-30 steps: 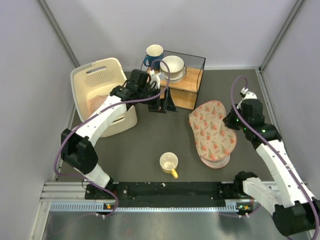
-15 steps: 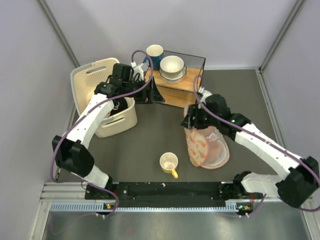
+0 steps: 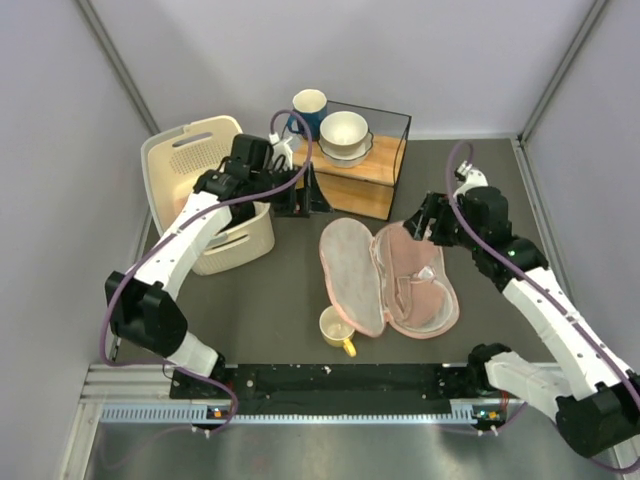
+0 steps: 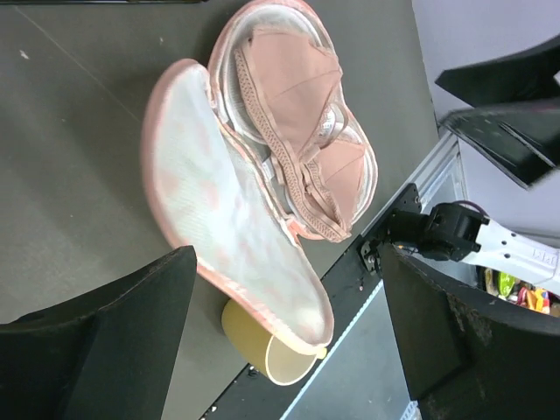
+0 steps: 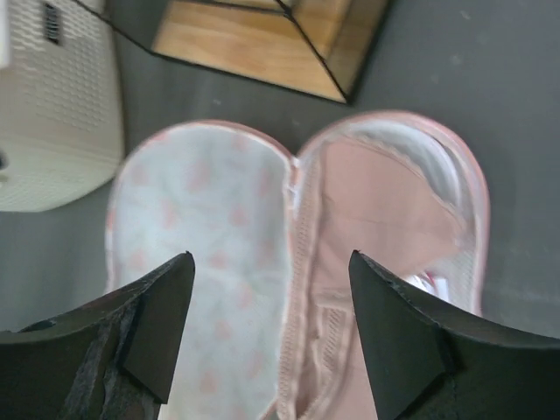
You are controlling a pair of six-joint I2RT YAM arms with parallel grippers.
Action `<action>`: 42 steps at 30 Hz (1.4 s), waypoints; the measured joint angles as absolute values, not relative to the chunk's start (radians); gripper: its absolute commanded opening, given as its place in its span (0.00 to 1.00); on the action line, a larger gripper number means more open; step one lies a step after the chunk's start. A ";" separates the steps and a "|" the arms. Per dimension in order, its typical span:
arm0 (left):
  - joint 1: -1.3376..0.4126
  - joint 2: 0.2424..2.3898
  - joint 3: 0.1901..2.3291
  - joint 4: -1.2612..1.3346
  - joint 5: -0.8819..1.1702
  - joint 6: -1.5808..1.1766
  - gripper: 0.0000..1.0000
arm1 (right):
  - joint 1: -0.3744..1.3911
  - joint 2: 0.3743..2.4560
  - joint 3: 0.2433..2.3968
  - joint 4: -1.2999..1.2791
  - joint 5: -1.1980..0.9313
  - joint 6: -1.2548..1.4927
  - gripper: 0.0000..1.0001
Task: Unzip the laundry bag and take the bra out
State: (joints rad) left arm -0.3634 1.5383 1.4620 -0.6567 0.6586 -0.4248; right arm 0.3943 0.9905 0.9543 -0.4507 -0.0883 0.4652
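From above, the laundry bag [image 3: 352, 270] lies unzipped and spread open on the table [image 3: 270, 295], its lid resting on a yellow mug [image 3: 340, 332]. The bra [image 3: 415, 275] sits in the right half, not yet removed. In the left wrist view, the left tool [image 4: 287, 262] is released and empty, well apart from the bag. In the right wrist view, the right tool [image 5: 269, 262] hovers spread over the open bag, grasping nothing.

Laundry bag [image 3: 352, 262] lies open, lid overlapping yellow mug [image 3: 336, 332]; bra [image 3: 415, 283] in right half; right tool [image 3: 422, 224] over far rim.
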 measured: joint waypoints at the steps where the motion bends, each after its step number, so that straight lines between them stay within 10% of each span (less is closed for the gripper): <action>1: -0.376 1.538 1.462 -0.655 0.654 -0.425 0.91 | 0.368 0.980 0.937 -0.466 -0.076 0.468 0.68; 25: -0.860 1.885 1.515 -0.559 0.306 -0.553 0.94 | 0.062 0.764 0.731 -0.606 -0.016 0.532 0.77; 35: -0.898 2.082 1.637 -0.508 0.158 -0.582 0.75 | 0.054 0.756 0.769 -0.632 -0.039 0.525 0.77; 38: -0.908 2.136 1.681 -0.512 0.146 -0.582 0.55 | 0.053 0.756 0.769 -0.636 -0.051 0.525 0.77; 40: -0.913 2.168 1.721 -0.524 0.145 -0.582 0.09 | 0.052 0.756 0.769 -0.637 -0.055 0.525 0.77; 42: -0.917 2.183 1.746 -0.532 0.144 -0.574 0.00 | 0.051 0.755 0.769 -0.637 -0.057 0.525 0.76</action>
State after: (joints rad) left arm -0.9173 2.1830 1.7462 -0.5316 0.1436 -0.5743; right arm 0.0513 0.7547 0.7689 -0.6373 -0.0574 0.5247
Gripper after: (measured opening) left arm 0.178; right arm 0.767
